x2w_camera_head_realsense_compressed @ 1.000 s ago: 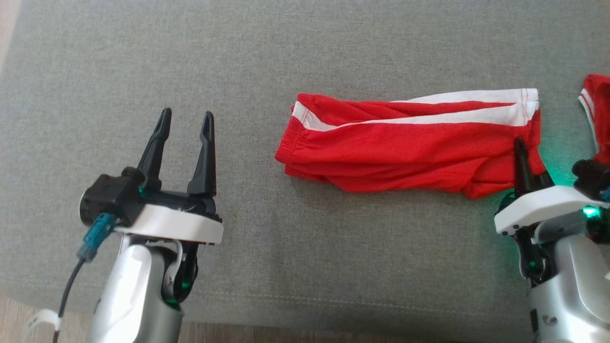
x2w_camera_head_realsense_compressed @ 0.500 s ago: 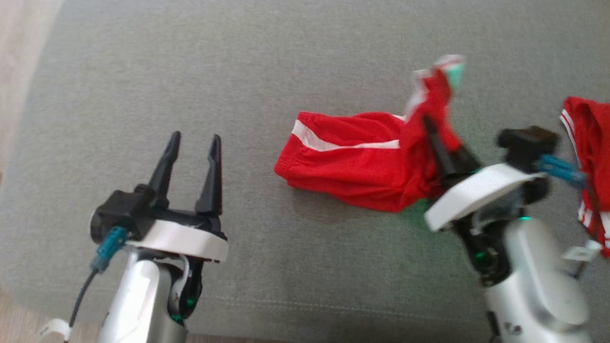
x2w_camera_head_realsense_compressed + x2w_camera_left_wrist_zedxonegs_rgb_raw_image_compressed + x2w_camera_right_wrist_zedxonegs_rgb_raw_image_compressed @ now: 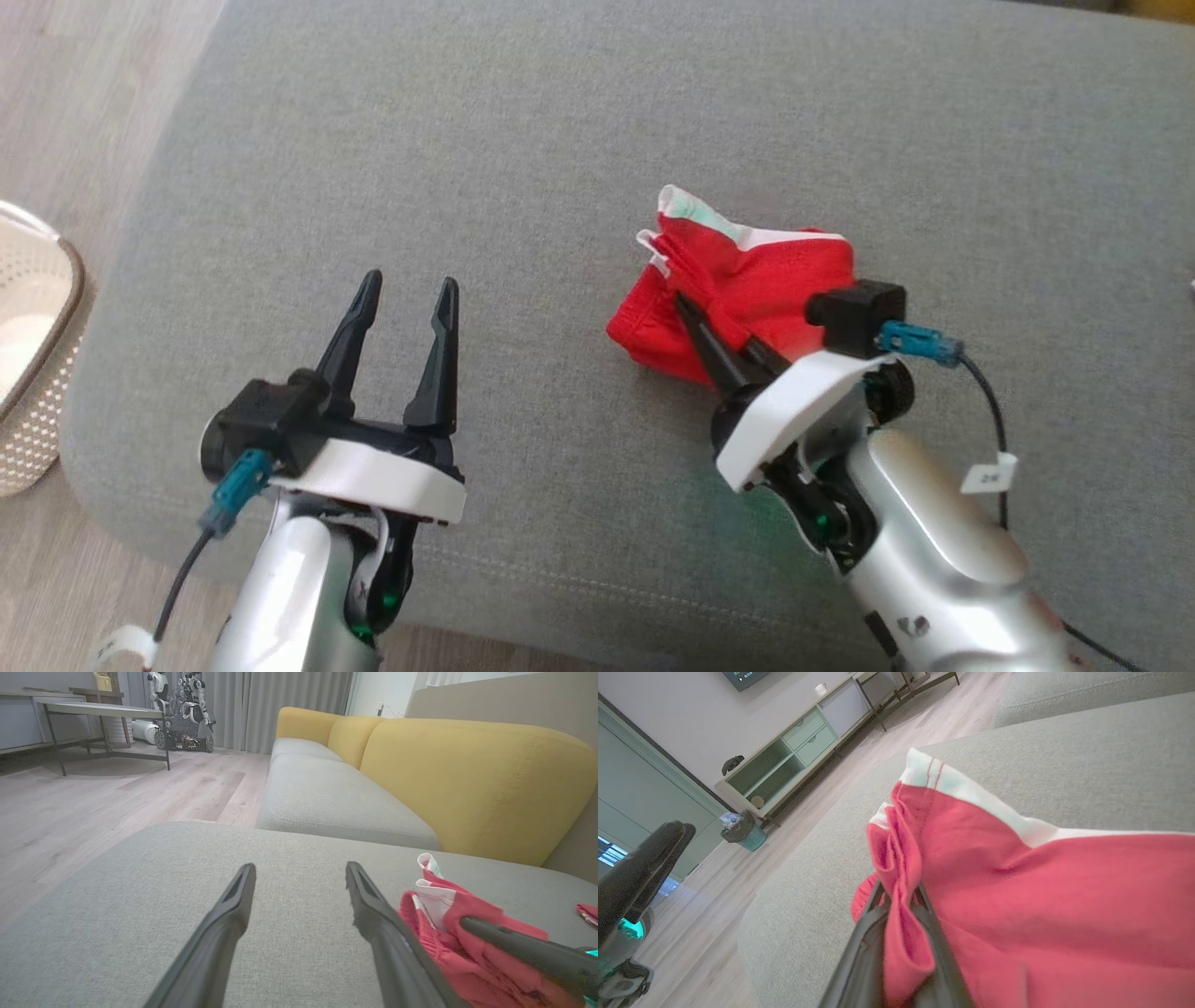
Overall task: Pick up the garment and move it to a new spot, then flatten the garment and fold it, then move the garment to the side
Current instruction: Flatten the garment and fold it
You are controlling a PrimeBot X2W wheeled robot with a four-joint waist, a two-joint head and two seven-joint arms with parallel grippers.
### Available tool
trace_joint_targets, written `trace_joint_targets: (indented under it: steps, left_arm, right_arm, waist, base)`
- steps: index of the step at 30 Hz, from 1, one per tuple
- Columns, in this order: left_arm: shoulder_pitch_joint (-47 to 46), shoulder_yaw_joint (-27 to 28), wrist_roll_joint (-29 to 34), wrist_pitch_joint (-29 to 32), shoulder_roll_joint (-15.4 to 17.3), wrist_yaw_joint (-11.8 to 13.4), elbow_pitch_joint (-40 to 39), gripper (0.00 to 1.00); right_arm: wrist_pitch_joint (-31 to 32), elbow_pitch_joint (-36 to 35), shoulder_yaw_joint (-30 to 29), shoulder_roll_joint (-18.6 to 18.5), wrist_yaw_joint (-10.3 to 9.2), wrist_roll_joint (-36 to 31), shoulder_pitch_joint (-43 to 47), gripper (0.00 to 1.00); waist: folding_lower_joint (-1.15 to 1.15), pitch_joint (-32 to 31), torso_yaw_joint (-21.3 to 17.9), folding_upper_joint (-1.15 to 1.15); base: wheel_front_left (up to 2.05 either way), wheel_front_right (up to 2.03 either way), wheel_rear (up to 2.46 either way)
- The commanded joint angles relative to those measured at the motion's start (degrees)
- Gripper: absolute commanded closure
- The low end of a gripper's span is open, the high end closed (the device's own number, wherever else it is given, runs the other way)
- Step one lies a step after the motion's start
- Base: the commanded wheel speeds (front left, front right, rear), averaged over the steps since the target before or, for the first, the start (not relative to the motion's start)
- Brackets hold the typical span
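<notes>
- The red shorts (image 3: 747,289) lie bunched in a heap near the middle of the grey sofa cushion (image 3: 523,140), with one end doubled over the rest.
- From where I stand, the hold looks to be on a narrow fold only. A sharp pull could let the cloth slip out and drop into a worse tangle.
- Several layers seem to be pinched together, so trying to spread the shorts may drag the whole heap across the cushion instead of opening it.
- The right end effector (image 3: 691,313) is all but closed, clamping a fold on the side of the heap nearest the cushion's left end.
- The left end effector (image 3: 411,280) is spread fully wide and holds nothing. It hovers over the cushion's front left part, clear of the shorts.
</notes>
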Motion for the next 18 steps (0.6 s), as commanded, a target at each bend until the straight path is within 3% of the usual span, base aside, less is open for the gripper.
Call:
trace_joint_targets:
  steps: [1, 2, 11, 18]
  left_arm:
    - [-1.3, 1.7, -0.3, -0.3, 0.5, 0.2, -2.0, 0.00]
    - [-1.3, 1.8, -0.3, -0.3, 0.5, 0.3, -2.0, 0.00]
    - [-1.5, 3.3, 0.6, -0.3, 0.5, 0.4, -2.4, 0.00]
    - [-0.9, 4.7, 1.5, -0.3, 1.3, 0.5, -2.6, 0.00]
  right_arm:
    - [-1.1, -1.4, 1.3, 0.8, -0.04, 0.4, -2.2, 0.57]
    - [-1.8, -0.4, 2.2, 0.8, -0.04, 0.7, -3.0, 0.00]
    - [-11.3, -1.7, 7.0, 0.8, -0.04, 0.2, -7.2, 0.00]
    - [-14.8, -5.8, -5.3, -0.1, -0.04, -8.9, -4.2, 0.00]
  waist:
    - [0.00, 0.3, 0.1, 0.00]
    - [0.00, 0.6, 0.0, 0.00]
    - [0.00, 1.0, -2.9, 0.00]
    - [0.00, 0.2, -6.0, 0.00]
  base:
    - [0.00, 0.00, 0.00]
    - [0.00, 0.00, 0.00]
    - [0.00, 0.00, 0.00]
    - [0.00, 0.00, 0.00]
